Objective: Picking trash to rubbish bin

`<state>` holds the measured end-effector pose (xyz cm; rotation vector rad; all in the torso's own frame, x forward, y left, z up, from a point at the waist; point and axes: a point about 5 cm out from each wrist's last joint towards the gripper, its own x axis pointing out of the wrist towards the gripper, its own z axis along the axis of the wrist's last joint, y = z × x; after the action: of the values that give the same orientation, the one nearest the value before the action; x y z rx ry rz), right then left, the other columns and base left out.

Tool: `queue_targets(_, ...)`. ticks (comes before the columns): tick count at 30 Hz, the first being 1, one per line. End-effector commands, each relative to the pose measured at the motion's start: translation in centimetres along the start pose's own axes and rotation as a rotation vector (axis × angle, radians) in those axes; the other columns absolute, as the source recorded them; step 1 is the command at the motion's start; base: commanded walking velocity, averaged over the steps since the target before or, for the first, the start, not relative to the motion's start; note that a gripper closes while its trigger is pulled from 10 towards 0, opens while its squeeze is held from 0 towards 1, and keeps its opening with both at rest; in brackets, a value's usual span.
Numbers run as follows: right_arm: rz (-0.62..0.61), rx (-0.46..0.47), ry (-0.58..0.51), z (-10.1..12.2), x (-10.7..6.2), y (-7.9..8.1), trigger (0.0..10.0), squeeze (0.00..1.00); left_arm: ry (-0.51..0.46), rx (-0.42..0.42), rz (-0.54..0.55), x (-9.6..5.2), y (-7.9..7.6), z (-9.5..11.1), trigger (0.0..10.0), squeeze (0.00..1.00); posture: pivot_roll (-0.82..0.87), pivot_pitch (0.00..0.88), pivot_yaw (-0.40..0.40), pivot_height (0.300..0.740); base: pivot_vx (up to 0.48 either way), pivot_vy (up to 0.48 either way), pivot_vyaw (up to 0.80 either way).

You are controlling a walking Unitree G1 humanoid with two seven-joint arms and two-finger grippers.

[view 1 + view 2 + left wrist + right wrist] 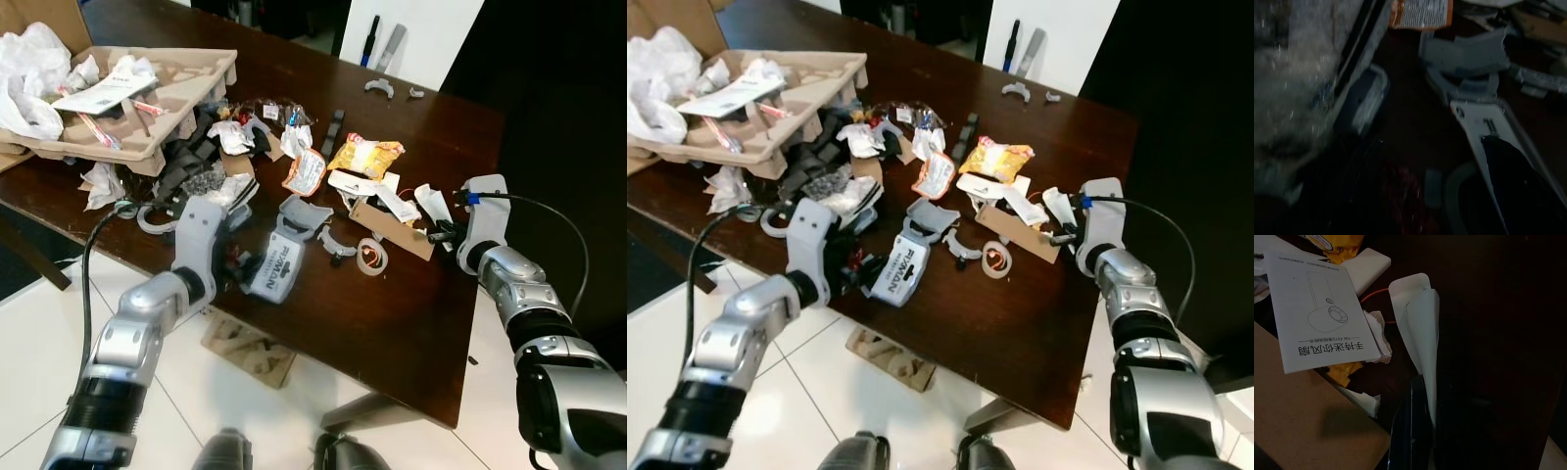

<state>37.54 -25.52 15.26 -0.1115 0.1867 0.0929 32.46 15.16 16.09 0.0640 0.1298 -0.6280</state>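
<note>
Trash lies scattered over a dark wooden table (pixel 382 333). My left gripper (pixel 238 262) is low at the table's near edge and open. One finger (pixel 1518 186) rests against a white printed package (pixel 276 266), and something small and red (pixel 1405 196) lies between the fingers. My right gripper (pixel 443 233) is at the right end of the heap. It is shut on the narrow end of a white folded card (pixel 1420 342), next to a brown cardboard piece (pixel 392 227) and a white leaflet (pixel 1322 313).
A moulded pulp tray (pixel 186 78) with papers and a white plastic bag (pixel 29 69) fill the far left. A yellow snack wrapper (pixel 364 155), grey plastic parts and black scraps lie mid-table. A cardboard scrap (pixel 250 348) lies on the white tiled floor below.
</note>
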Motion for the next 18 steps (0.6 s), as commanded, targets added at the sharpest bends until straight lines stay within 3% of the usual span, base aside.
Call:
queue_targets(1,-0.018,0.020,0.100,-2.4,-0.7,-0.5,10.0,0.00,0.035,-0.046,-0.035,0.4,-0.2,-0.7,10.0,0.00,0.12,0.285,-0.080,0.740,0.000,0.000,0.00)
queue_targets(6,-0.015,0.014,0.096,-2.3,-0.6,-0.3,10.0,0.00,0.041,-0.082,-0.064,0.8,-0.3,-0.8,10.0,0.00,0.12,0.288,-0.083,0.740,0.000,0.000,0.00)
queue_targets(10,-0.006,0.009,0.086,-1.9,-0.4,0.1,10.0,0.00,0.054,-0.132,-0.166,1.2,-0.9,-1.0,10.0,0.00,0.12,0.289,-0.083,0.740,0.000,0.000,0.00)
queue_targets(18,-0.009,0.007,0.084,-1.7,-0.5,0.1,10.0,0.00,0.081,-0.143,-0.299,1.6,-2.2,-1.3,10.0,0.00,0.11,0.285,-0.082,0.740,0.000,0.000,0.00)
